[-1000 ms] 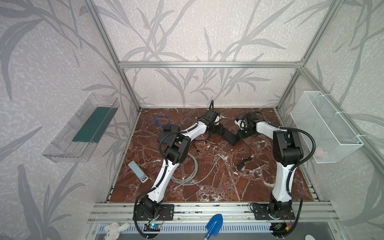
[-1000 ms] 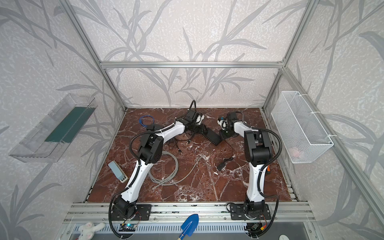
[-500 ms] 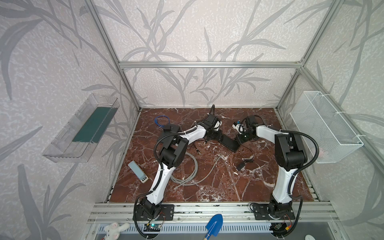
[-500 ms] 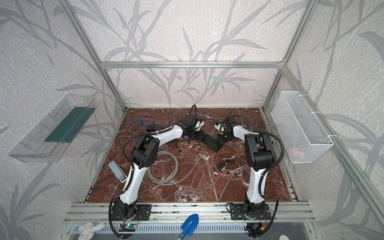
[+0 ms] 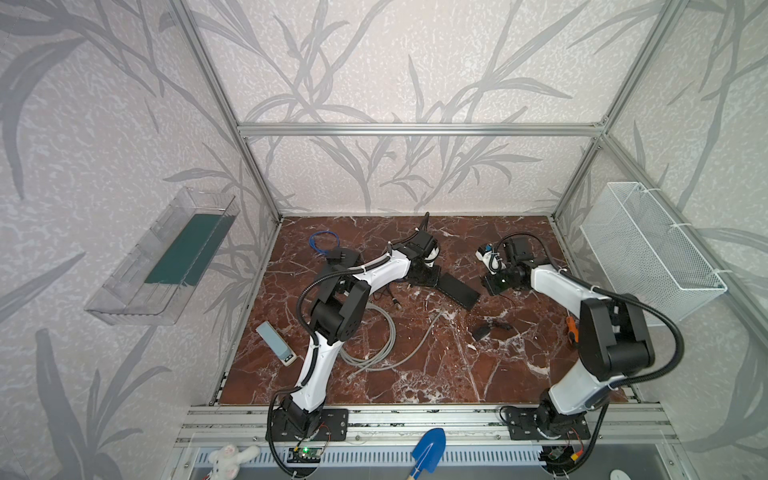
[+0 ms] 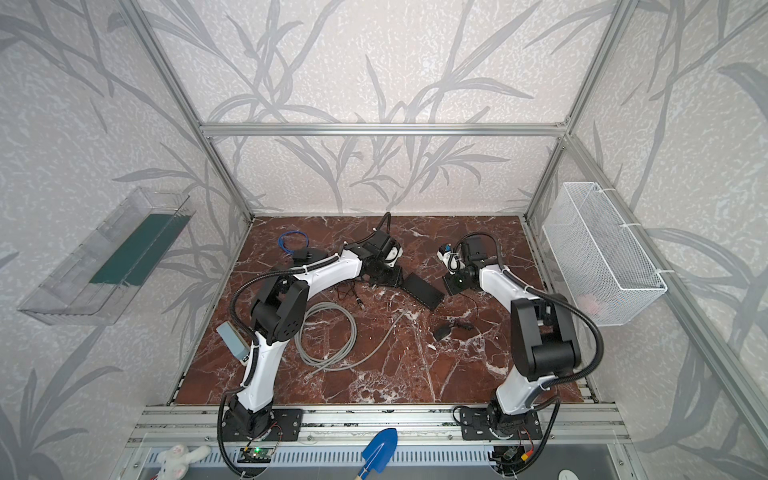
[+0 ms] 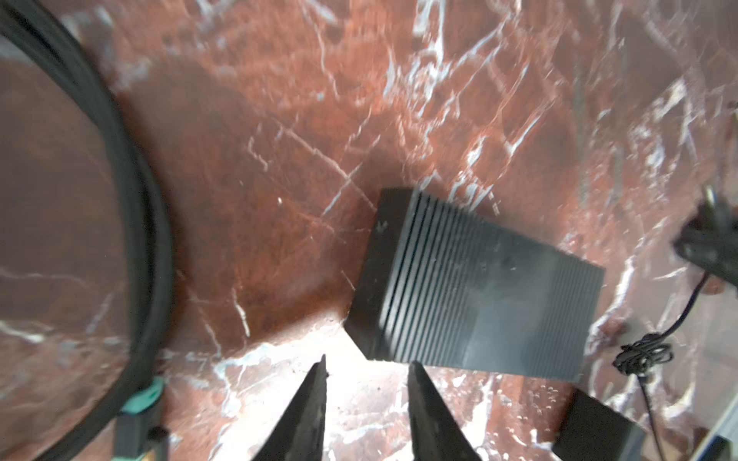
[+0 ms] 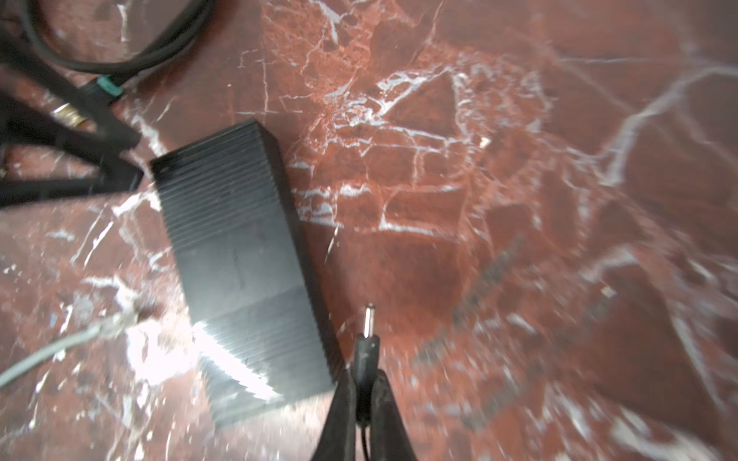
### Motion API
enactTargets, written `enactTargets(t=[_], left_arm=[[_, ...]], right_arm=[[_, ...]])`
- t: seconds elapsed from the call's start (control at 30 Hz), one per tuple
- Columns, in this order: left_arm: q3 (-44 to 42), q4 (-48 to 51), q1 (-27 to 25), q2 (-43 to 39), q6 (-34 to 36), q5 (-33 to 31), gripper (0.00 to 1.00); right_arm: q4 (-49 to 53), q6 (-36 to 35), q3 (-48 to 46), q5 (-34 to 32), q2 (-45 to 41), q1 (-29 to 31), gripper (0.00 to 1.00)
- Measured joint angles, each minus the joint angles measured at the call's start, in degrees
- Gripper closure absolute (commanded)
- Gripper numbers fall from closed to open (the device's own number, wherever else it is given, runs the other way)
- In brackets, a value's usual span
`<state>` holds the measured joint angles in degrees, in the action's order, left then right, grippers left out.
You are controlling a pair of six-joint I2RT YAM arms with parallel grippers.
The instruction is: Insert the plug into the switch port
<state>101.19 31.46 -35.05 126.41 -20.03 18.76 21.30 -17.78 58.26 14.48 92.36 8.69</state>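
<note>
"Looking down in both top views, where did the switch (image 5: 457, 289) (image 6: 422, 291) lie?"

"Flat near the middle of the bench (image 5: 415, 374), its length running from ten o'clock to four. The left jaws stood at its ten o'clock end and the right jaws at its three o'clock side. I couldn't tell from up there how either pair was set. A grey cable coil (image 5: 374, 332) lay at eight o'clock of it and a small black adapter (image 5: 482, 331) at five, both well apart."

"And the left wrist view?"

"The left jaws stood apart and empty, tips just short of one corner of the switch. It showed a ribbed top and a plain end face, and I couldn't make out the sockets. It looked a rigid, light box, likely to skate on that polished stone, so I'd have clamped it across its narrow width. A thick black cable (image 7: 120, 199) curved past, well apart, and a thin cord tangle (image 7: 643, 353) lay off the far end."

"The right wrist view?"

"The right jaws were closed on the plug (image 8: 367, 339), pinching its black sleeve, with the metal pin free ahead and just beside the switch's long side. With a stiff little pin and a limp cord, I judged it could tilt in the grip. The side facing it looked blank, so I thought the port lay elsewhere. Nothing lay between them."
</note>
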Motion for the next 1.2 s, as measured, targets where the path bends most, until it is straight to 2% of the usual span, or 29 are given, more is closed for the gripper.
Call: enactTargets(t=[0.1, 0.27, 0.47, 0.67, 0.87, 1.2], left_arm=[[6.91, 2.91, 0.44, 1.44, 2.29, 0.57, 0.55], [18.51, 8.15, 1.05, 6.75, 7.39, 3.41, 0.52], [27.32, 15.63, 0.98, 15.17, 12.68, 5.92, 0.47], [27.26, 19.5, 0.98, 17.33, 14.12, 7.19, 0.45], [25.42, 17.97, 1.07, 17.25, 13.77, 9.81, 0.44], [23.82, 17.59, 0.94, 16.48, 13.86, 10.12, 0.42]], right_arm=[[-0.28, -2.12, -3.13, -0.11, -3.08, -0.11, 0.96], [-0.02, -6.45, -7.06, -0.02, -3.32, 0.0, 0.96], [4.09, -15.32, -6.54, 2.05, -2.97, 1.03, 0.97], [7.32, -21.24, -5.33, 2.8, -0.98, 1.66, 0.98], [7.67, -23.19, -5.38, 3.19, 0.22, 2.27, 0.98], [8.98, -24.55, -4.0, -0.74, 5.25, 5.46, 1.0]])
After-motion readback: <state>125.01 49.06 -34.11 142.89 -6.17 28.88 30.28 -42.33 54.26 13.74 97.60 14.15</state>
